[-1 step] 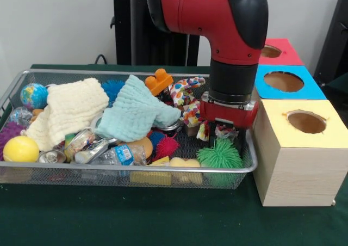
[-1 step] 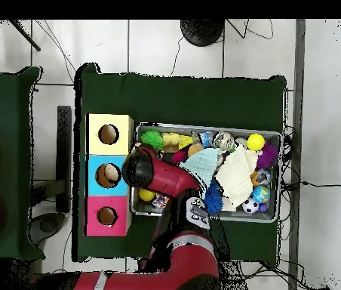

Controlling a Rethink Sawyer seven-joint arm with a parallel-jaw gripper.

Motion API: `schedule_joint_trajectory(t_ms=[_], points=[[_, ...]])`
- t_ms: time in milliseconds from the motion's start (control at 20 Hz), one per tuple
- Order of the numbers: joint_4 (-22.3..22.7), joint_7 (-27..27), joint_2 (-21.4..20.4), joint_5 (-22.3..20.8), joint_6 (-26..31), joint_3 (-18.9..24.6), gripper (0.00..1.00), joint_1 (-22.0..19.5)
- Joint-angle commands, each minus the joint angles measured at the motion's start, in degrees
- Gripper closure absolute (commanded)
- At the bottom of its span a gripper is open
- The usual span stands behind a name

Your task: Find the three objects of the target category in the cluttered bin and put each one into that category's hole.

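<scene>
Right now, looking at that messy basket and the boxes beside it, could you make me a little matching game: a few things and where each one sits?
Things:
1. green spiky ball
2. globe ball
3. yellow ball
4. red box

Places:
A. farthest in the row of boxes
B. basket's near corner beside the yellow box
C. basket's near corner away from the boxes
D. basket's far corner away from the boxes

Pairs: 1-B, 2-D, 3-C, 4-A

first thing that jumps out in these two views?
The red arm plunges into the right end of the wire bin, its pincer low among the clutter beside a green spiky ball. Cream and mint cloths sprawl mid-bin; yellow, blue and red hole boxes line the right.
</scene>
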Motion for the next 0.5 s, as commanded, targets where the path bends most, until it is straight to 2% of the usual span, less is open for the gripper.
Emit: schedule_joint_trajectory(t_ms=[50, 150, 250, 350, 400, 500], points=[[10.7, 26.8, -0.2, 12.1, 4.8, -0.2, 0.0, 5.0], [13.8, 30.2, -2.9, 15.0, 2.2, -1.2, 0.0, 8.0], [15.8, 33.6, -5.5, 18.0, 2.7, -4.5, 0.0, 13.2], [16.1, 37.9, -6.9, 21.1, 6.1, -10.7, 0.0, 20.5], [15.6, 40.8, -7.3, 22.0, 9.9, -14.6, 0.0, 24.5], [15.4, 45.4, -8.2, 22.9, 14.2, -18.1, 0.0, 28.5]])
